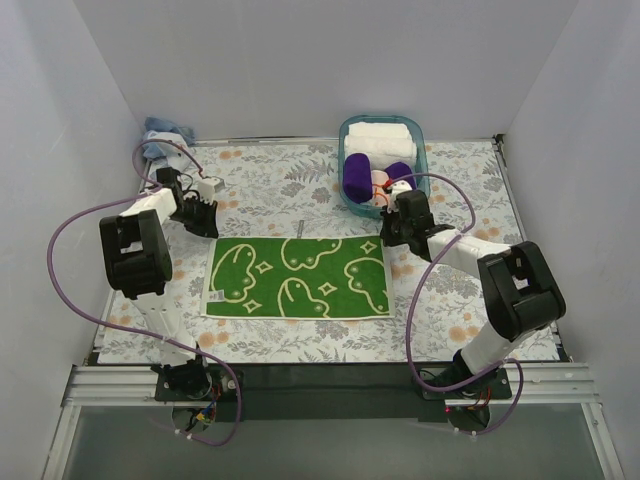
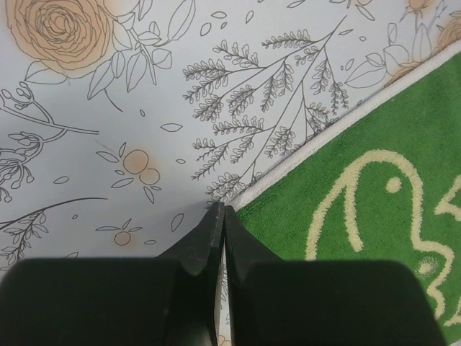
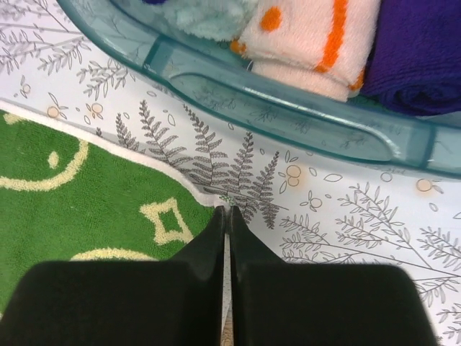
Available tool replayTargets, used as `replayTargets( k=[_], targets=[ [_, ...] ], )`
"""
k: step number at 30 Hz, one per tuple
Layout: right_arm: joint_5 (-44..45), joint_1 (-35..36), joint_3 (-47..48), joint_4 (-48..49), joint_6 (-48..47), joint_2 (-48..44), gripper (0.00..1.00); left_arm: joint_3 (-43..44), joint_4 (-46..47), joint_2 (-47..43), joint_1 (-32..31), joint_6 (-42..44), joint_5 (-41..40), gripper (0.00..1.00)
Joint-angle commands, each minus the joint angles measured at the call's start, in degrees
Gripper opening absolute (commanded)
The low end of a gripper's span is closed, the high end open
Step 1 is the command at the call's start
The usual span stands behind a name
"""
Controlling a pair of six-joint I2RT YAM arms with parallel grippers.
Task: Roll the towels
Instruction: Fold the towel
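The green towel lies spread flat as a rectangle, long side running left to right, between the two arms. Its pile is deep green terry with pale yellow outlined blob shapes, dots and small four-pointed stars, and a narrow whitish hem runs round the edge. The light blue towel sits crumpled in a soft heap well beyond the green towel's far left corner, against the back wall. The left gripper stands at the green towel's far left corner with its black fingers pressed together, tips meeting right at the hem; whether any cloth is caught between them cannot be told. The right gripper is likewise closed tight at the green towel's far right corner, tips down where the hem ends, and a pinch on the cloth cannot be confirmed there either. Under the green towel lies a smooth table cover printed with grey ferns and peach roses. Just beyond the green towel's far right corner stands a translucent teal plastic bin with rounded corners, holding deep purple rolls, white folded towels and a fuzzy peach cloth with orange marks.
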Motion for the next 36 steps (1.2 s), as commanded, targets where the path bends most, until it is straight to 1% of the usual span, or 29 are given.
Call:
replayTargets(
  k=[1, 6, 11, 13, 15, 17, 18, 20, 28, 30, 31, 33, 34, 35, 36],
  targets=[
    [1.1, -0.8, 2.9, 0.0, -1.2, -3.5, 0.01, 2.4, -1.1, -1.4, 0.2, -1.1, 3.1, 0.0],
    [1.1, -2.1, 3.3, -0.2, -2.4, -5.5, 0.01, 4.2, -1.2, -3.3, 0.2, -1.9, 4.2, 0.0],
    [0.7, -3.4, 4.3, -0.5, -3.5, -4.9, 0.01, 5.0, -0.9, -4.5, 0.3, -2.3, 5.7, 0.0],
    [-0.6, -3.9, 4.7, -0.8, -4.0, -4.8, 0.01, 5.3, -1.5, -5.1, 0.3, -1.8, 6.8, 0.0],
    [-3.7, -4.5, 5.0, -1.5, -4.9, -5.3, 0.01, 4.9, -2.6, -6.6, 0.3, -0.7, 9.0, 0.0],
    [-7.0, -4.8, 5.0, -2.6, -5.5, -6.3, 0.01, 4.0, -4.0, -8.2, 0.3, 1.5, 10.4, 0.0],
    [-7.5, -4.7, 5.0, -3.2, -6.1, -6.6, 0.01, 3.4, -4.3, -9.1, 0.4, 1.6, 10.8, 0.0],
    [-8.6, -4.9, 4.7, -4.6, -7.6, -7.7, 0.01, 1.4, -5.3, -11.7, 0.4, 5.1, 10.8, 0.0],
    [-11.9, -5.2, 2.4, -7.3, -11.5, -10.5, 0.01, -5.2, -9.2, -19.2, 1.7, 11.0, 11.5, 0.0],
    [-12.1, -5.3, 1.7, -7.3, -12.1, -11.4, 0.01, -7.0, -10.2, -20.9, 2.1, 12.5, 11.3, 0.0],
    [-12.3, -5.4, 1.3, -7.3, -12.4, -11.9, 0.01, -7.7, -10.0, -21.4, 2.3, 12.6, 10.0, 0.0],
    [-12.3, -5.4, 0.5, -7.3, -13.2, -12.2, 0.01, -9.9, -6.9, -22.4, 2.3, 11.8, 7.4, 0.0],
    [-12.4, -5.4, 0.1, -7.3, -13.4, -12.1, 0.01, -10.2, -5.5, -22.4, 2.3, 10.5, 6.6, 0.01],
    [-12.5, -5.4, 0.2, -7.3, -13.2, -11.3, 0.01, -10.2, -3.3, -22.2, 2.3, 9.7, 5.3, 0.11],
    [-12.6, -5.4, 0.3, -7.3, -13.1, -10.7, 0.01, -10.0, -2.3, -21.8, 2.3, 8.6, 5.2, 0.15]
  ],
)
